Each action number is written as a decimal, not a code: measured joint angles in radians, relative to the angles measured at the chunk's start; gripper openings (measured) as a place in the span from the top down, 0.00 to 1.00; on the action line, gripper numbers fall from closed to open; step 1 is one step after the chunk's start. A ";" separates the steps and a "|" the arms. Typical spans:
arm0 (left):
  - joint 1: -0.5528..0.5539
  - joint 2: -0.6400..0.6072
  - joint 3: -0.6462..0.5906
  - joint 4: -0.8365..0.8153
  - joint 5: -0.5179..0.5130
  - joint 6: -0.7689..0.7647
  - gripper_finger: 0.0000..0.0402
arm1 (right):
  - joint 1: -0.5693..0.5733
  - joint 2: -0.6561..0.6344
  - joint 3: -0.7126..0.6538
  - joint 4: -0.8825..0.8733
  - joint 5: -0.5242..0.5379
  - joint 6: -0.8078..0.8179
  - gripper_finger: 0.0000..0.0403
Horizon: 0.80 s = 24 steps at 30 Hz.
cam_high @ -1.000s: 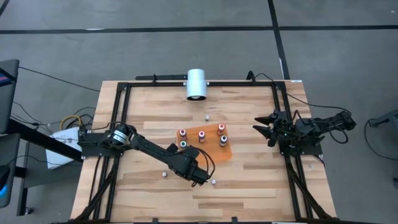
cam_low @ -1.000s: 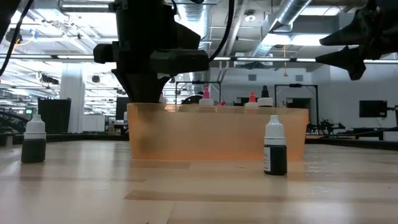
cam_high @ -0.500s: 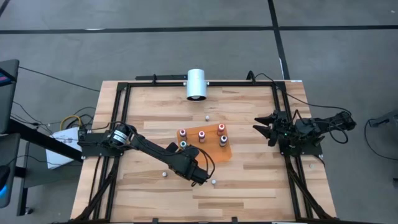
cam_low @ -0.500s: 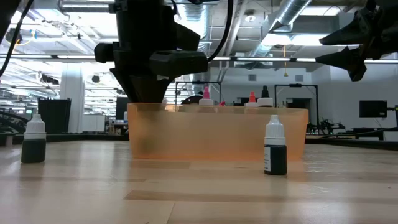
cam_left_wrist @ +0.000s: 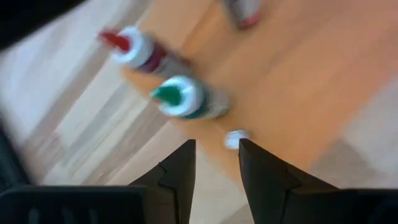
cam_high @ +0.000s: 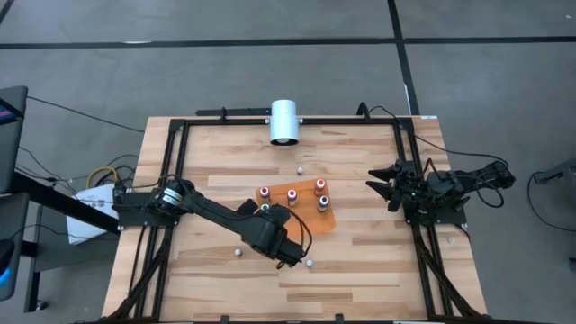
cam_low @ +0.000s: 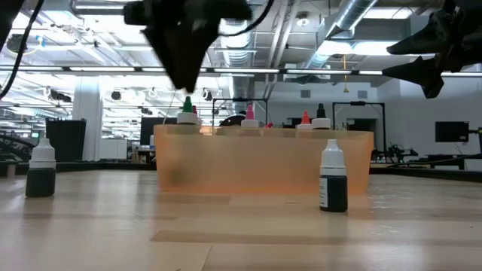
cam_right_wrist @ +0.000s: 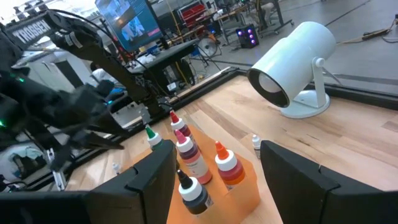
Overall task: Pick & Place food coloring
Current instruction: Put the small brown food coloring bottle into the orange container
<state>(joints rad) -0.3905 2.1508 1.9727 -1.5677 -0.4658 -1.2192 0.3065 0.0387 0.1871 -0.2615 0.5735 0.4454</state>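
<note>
The orange tray (cam_high: 301,219) lies mid-table with several small food coloring bottles standing in it. A green-topped one (cam_high: 265,208) (cam_left_wrist: 180,96) stands at the tray's left near corner, beside a red-topped one (cam_left_wrist: 127,45). My left gripper (cam_high: 258,216) (cam_low: 183,83) hangs open just above the green-topped bottle (cam_low: 187,113), fingers slanting down, nothing between them. My right gripper (cam_high: 378,191) (cam_low: 422,53) waits open at the table's right side, level and well above the table.
Loose white-capped dark bottles stand on the wood: one (cam_high: 309,264) (cam_low: 334,177) before the tray, one (cam_high: 236,253) (cam_low: 41,169) to its left, one (cam_high: 299,168) behind it. A big white cylinder (cam_high: 284,121) sits at the far edge. Black frame rails (cam_high: 171,162) run along both sides.
My left gripper has risen straight up from the tray's left near corner, most of it in the last half second. The green-topped bottle, hidden behind the gripper before, now stands uncovered and upright in the tray.
</note>
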 joint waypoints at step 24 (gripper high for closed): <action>0.285 -0.150 0.062 0.252 -0.133 0.639 0.71 | 0.000 0.000 0.000 -0.001 0.002 0.000 0.45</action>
<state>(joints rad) -0.1054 2.0010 2.0342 -1.3155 -0.5988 -0.5800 0.3065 0.0388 0.1871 -0.2623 0.5751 0.4454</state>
